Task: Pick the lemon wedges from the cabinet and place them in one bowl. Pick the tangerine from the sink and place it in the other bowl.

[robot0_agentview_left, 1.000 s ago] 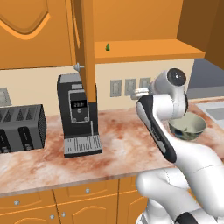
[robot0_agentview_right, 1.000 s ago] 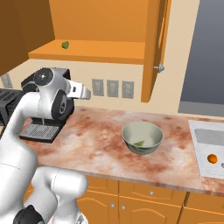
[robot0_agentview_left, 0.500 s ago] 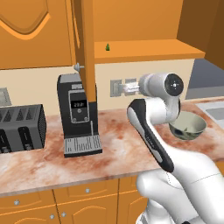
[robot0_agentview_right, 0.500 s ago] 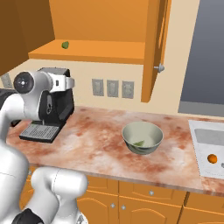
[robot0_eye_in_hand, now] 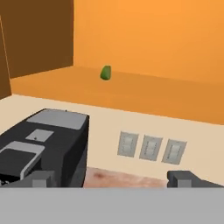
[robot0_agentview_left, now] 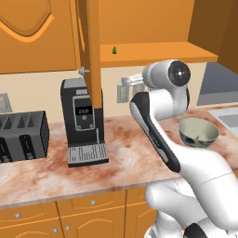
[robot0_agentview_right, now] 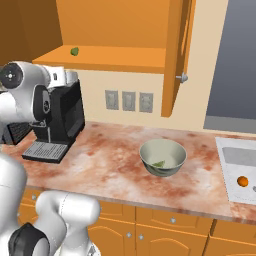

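Note:
One green lemon wedge [robot0_agentview_left: 114, 49] [robot0_agentview_right: 75, 51] [robot0_eye_in_hand: 105, 73] lies on the shelf of the open wooden cabinet [robot0_agentview_left: 153, 51]. Another wedge [robot0_agentview_right: 159, 163] rests inside the pale grey-green bowl [robot0_agentview_right: 172, 171] [robot0_agentview_left: 186, 139] on the counter. My gripper [robot0_eye_in_hand: 112, 179] [robot0_agentview_left: 126, 82] [robot0_agentview_right: 67, 76] is open and empty, raised just below the shelf's level and pointed at the shelf wedge from some distance. The orange tangerine [robot0_agentview_right: 242, 181] sits in the sink [robot0_agentview_right: 235, 155] at the far right. The other bowl is out of view.
The cabinet door [robot0_agentview_left: 90, 46] [robot0_agentview_right: 177, 55] hangs open beside the shelf. A black coffee machine [robot0_agentview_left: 83, 121] [robot0_eye_in_hand: 48, 144] stands under the shelf and a toaster [robot0_agentview_left: 21, 135] to its left. Wall outlets [robot0_eye_in_hand: 151, 147] sit above the marbled counter [robot0_agentview_right: 105, 160].
The arm has swung away from the bowl, up and toward the cabinet shelf. The gripper stayed open and empty.

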